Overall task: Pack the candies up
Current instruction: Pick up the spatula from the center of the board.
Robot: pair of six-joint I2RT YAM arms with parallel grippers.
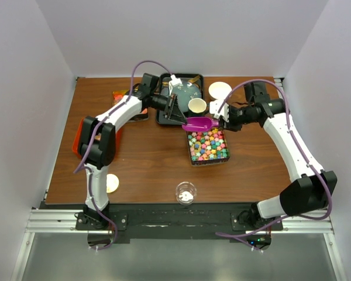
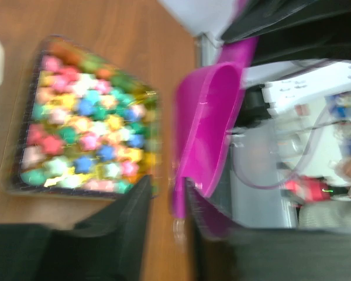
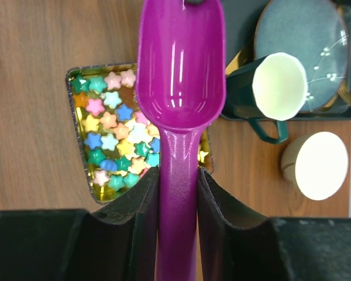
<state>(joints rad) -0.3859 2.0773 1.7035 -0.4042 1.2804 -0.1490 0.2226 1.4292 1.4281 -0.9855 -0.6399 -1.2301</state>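
The candies [image 1: 207, 145] are small pastel star-shaped sweets that fill a gold-lined tray at the table's middle. They also show in the left wrist view [image 2: 88, 123] and the right wrist view [image 3: 114, 140]. My right gripper [image 1: 220, 123] [image 3: 178, 172] is shut on the handle of a purple scoop [image 1: 198, 124] [image 3: 180, 70]. It holds the scoop level and empty over the tray's far edge. My left gripper [image 1: 178, 117] [image 2: 167, 187] is open. The scoop's front rim [image 2: 205, 129] stands between its fingers against one pad. That view is blurred.
A black tray [image 1: 162, 117] behind the candies holds a dark plate [image 1: 184, 93] and a green cup [image 1: 197, 106]. A white bowl [image 1: 219, 89] sits to its right. A clear jar [image 1: 185, 193] stands near the front edge. Packets [image 1: 120, 96] and an orange item [image 1: 81, 137] lie at the left.
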